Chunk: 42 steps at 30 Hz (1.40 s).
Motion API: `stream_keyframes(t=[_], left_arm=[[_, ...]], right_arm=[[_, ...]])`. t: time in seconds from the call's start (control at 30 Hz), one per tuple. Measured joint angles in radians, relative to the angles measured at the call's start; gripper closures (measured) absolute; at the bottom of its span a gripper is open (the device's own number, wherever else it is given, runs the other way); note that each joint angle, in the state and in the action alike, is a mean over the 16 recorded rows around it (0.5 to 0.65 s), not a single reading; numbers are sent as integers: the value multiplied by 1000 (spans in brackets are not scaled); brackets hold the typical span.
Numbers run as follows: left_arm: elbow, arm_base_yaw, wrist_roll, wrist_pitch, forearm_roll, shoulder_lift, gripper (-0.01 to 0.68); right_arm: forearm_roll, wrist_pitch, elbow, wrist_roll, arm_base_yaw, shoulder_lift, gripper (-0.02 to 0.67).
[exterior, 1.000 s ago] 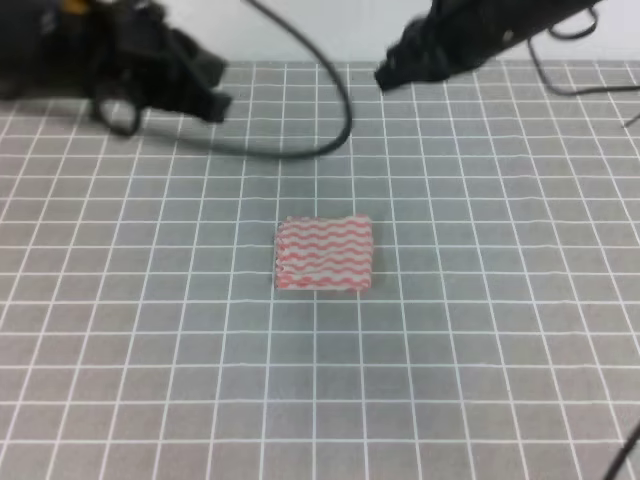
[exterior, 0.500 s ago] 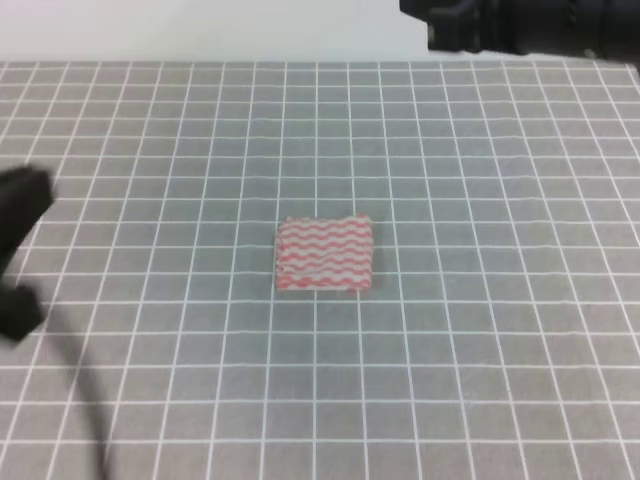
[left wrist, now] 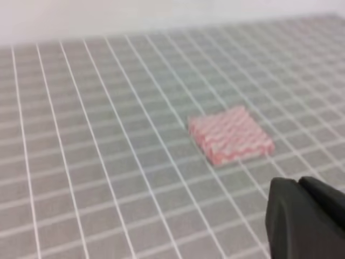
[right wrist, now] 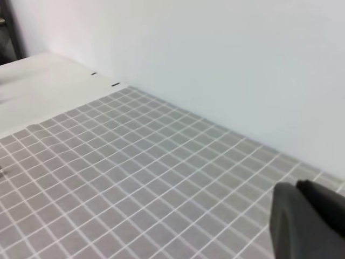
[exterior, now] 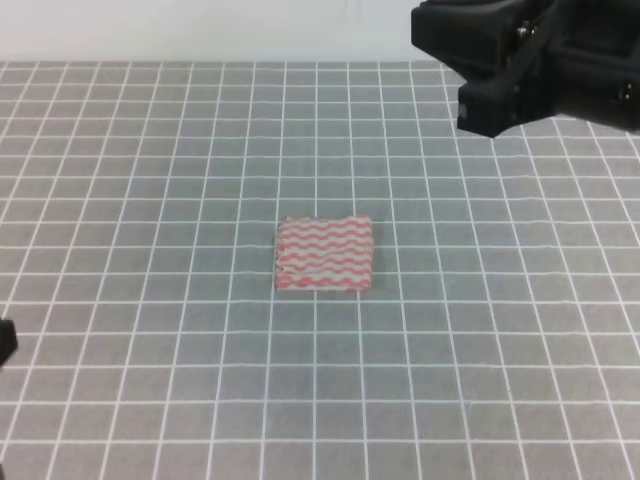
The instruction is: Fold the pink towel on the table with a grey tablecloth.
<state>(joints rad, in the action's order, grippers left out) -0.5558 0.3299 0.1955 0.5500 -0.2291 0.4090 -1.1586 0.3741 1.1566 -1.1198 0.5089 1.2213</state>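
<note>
The pink towel (exterior: 325, 253) lies as a small folded rectangle with pink-and-white wavy stripes in the middle of the table with a grey tablecloth (exterior: 150, 180). No gripper touches it. My right arm's black body (exterior: 520, 60) hangs high over the far right corner, well away from the towel. Only a black sliver of my left arm (exterior: 5, 342) shows at the left edge. The left wrist view has the towel (left wrist: 230, 135) ahead, with one dark finger (left wrist: 307, 221) at the bottom right. One dark finger (right wrist: 310, 216) shows in the right wrist view, over bare grid cloth.
A white wall (right wrist: 215, 54) runs along the far edge of the tablecloth. A bare white surface (right wrist: 38, 81) borders the cloth at the far corner in the right wrist view.
My left arm swung from the far left down to the left edge and almost out of view. My right arm shifted at the top right and looms larger. The towel has not moved.
</note>
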Motion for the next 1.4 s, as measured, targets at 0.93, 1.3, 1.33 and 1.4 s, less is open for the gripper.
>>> stream_keyframes(t=[0.93, 1.3, 1.33, 1.4], left_arm=[[27, 0, 2, 144, 2, -2, 675], [28, 0, 2, 150, 2, -9, 676], [28, 0, 2, 150, 2, -10, 676], [28, 0, 2, 150, 2, -10, 676]], right_arm=[[-166, 100, -3, -220, 0, -50, 667], [-164, 111, -3, -218, 0, -72, 667], [-165, 108, -5, -218, 0, -73, 667], [-170, 100, -11, -217, 0, -78, 667]])
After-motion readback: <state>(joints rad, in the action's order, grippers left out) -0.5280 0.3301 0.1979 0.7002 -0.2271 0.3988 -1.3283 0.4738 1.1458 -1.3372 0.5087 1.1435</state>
